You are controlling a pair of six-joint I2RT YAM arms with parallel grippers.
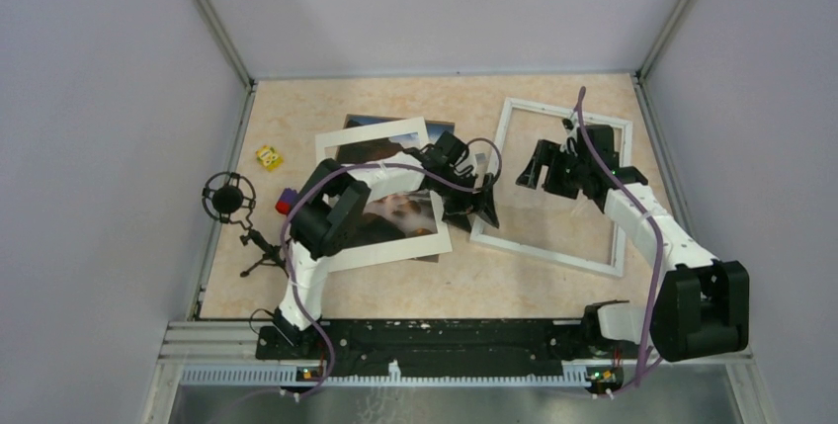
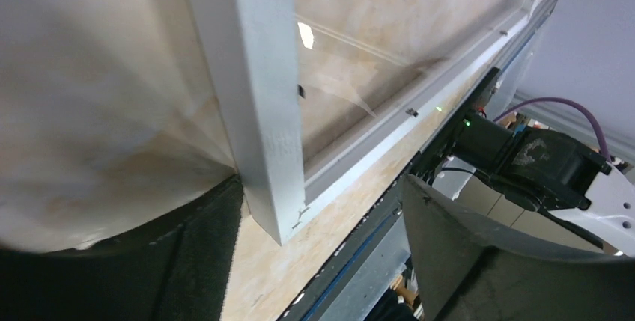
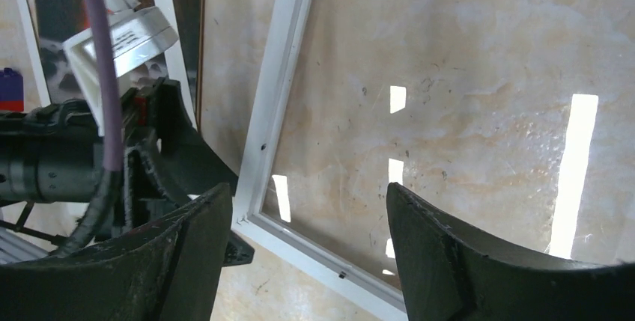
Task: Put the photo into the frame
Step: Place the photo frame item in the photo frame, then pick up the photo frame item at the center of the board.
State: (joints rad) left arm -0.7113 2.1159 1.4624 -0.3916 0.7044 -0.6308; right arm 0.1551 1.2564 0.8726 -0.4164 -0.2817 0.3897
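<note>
**A:** Near side?
**B:** The frame is found flat on the tabletop, right of centre. Its near left corner is straddled by the fingers of the left gripper, spread wide, nothing clamped.
**A:** The photo?
**B:** It is seen left of the frame, beneath the white mat.
**A:** Farther back?
**B:** The right gripper is poised over the frame's interior, fingers parted, empty.

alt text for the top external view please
A white frame lies on a beige table, the left gripper open at its near left corner and the right gripper open above its inside. The photo lies to the left under a white mat.
</note>
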